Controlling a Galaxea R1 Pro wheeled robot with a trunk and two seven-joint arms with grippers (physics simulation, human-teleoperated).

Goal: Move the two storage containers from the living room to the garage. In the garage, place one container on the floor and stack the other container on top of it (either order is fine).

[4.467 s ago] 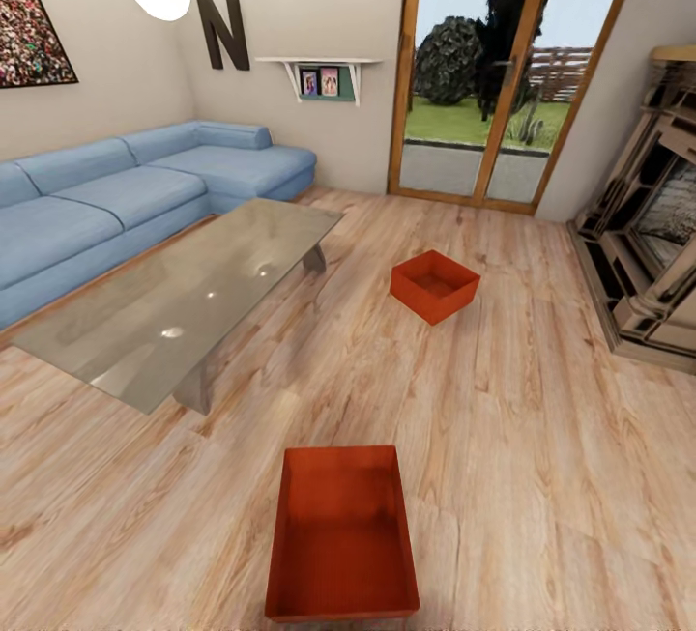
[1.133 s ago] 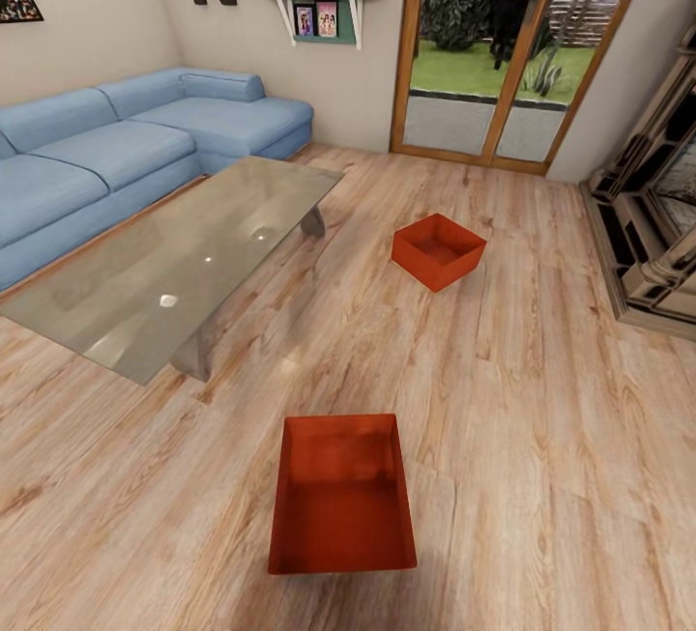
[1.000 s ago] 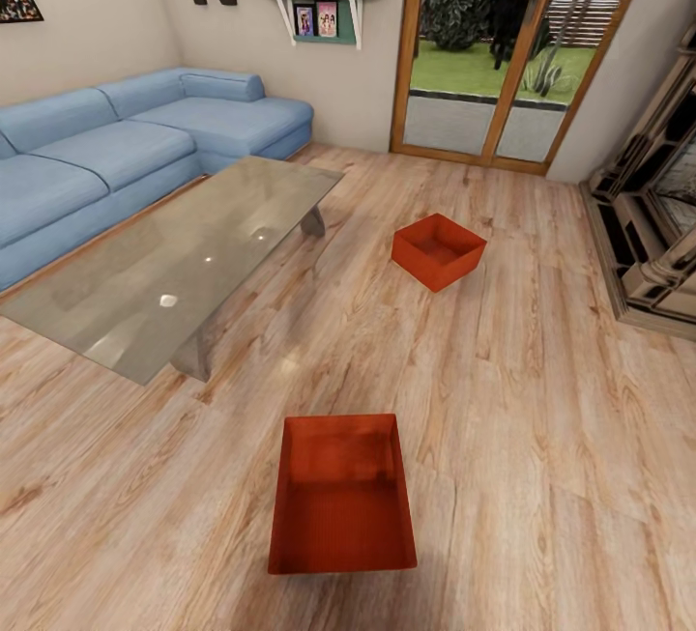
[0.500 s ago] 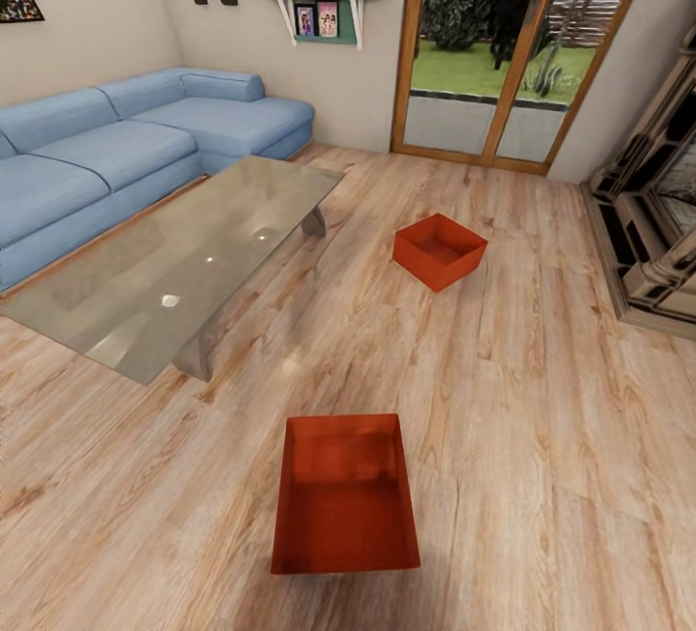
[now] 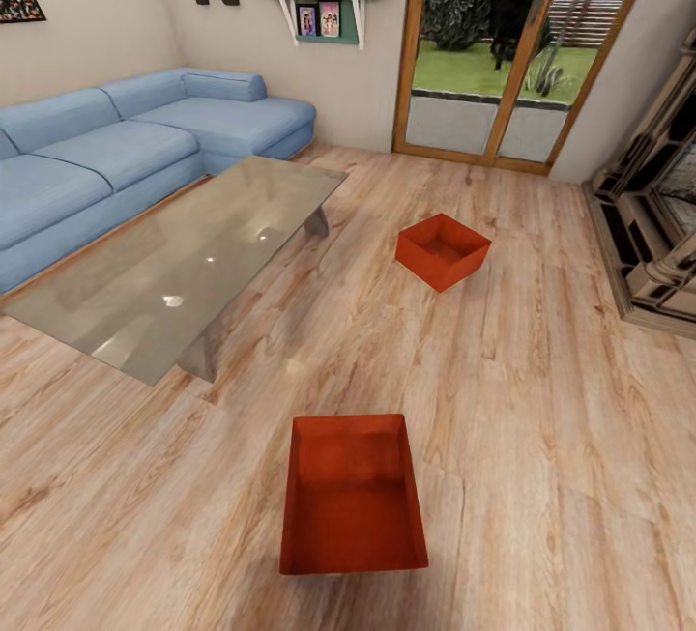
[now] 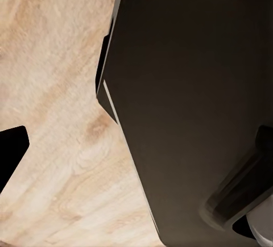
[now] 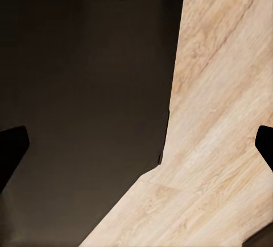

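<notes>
Two red-orange storage containers stand open-topped on the living room's light wood-plank flooring in the head view. The near container (image 5: 353, 494) lies just ahead of me, slightly left of centre. The far container (image 5: 442, 250) sits turned at an angle, further off toward the glass doors. In the right wrist view my right gripper (image 7: 136, 150) is open, its black fingertips (image 7: 11, 150) wide apart over wood planks and a dark part of my body. My left gripper (image 6: 136, 150) hangs over the planks with one fingertip (image 6: 11, 150) at the picture's edge, holding nothing.
A glass coffee table (image 5: 184, 264) stands left of the containers, with a blue sectional sofa (image 5: 116, 157) behind it. A stone fireplace (image 5: 657, 235) lines the right wall. Wood-framed glass doors (image 5: 483, 51) are at the back. Open planks lie between the two containers.
The camera has tipped down since the oldest frame and has shifted slightly in the last half second. Both containers stay where they were.
</notes>
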